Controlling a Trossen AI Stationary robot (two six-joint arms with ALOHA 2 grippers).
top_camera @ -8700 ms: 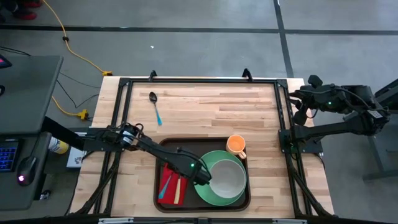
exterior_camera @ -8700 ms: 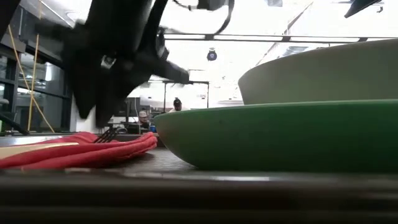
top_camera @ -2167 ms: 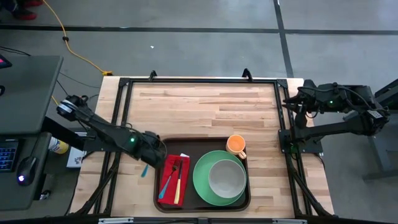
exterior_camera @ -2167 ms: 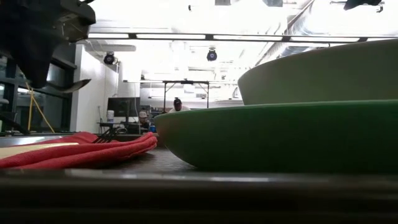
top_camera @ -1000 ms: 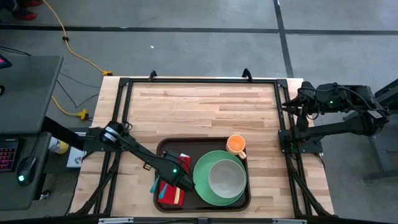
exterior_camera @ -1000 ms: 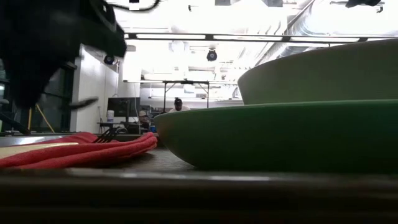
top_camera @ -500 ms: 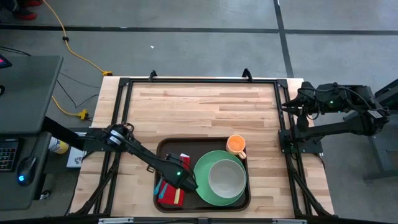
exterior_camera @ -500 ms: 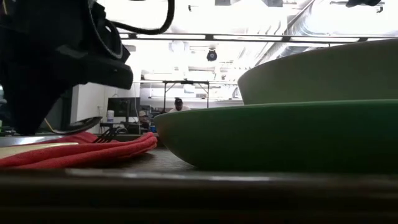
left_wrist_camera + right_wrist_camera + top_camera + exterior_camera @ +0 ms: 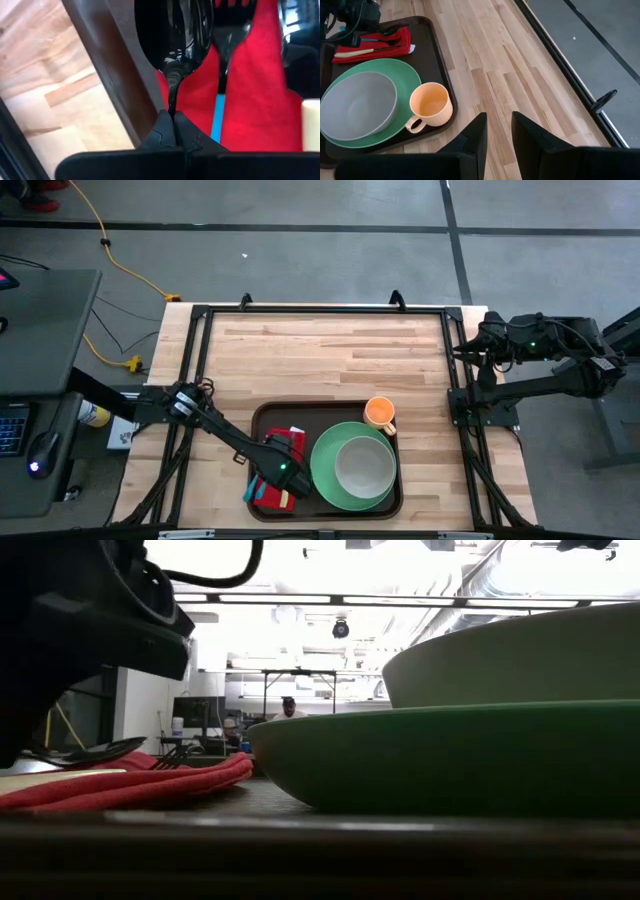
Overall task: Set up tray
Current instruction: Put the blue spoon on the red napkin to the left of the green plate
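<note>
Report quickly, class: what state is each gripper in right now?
Left gripper: shut on the spoon, over the red napkin.
Right gripper: open, holding nothing.

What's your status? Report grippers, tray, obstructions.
Left gripper shut on spoon, over napkin in tray. Right gripper open, parked over table's right side. Nothing blocking.

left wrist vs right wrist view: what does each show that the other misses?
Left wrist only: the left end effector shut on the spoon neck, bowl inside the tray rim beside the fork.

Right wrist only: green plate, grey bowl on it, orange cup, bare table, and the right end effector open over the table, holding nothing.

Both: tray, red napkin, blue-handled fork and the left arm's cutlery spot.
</note>
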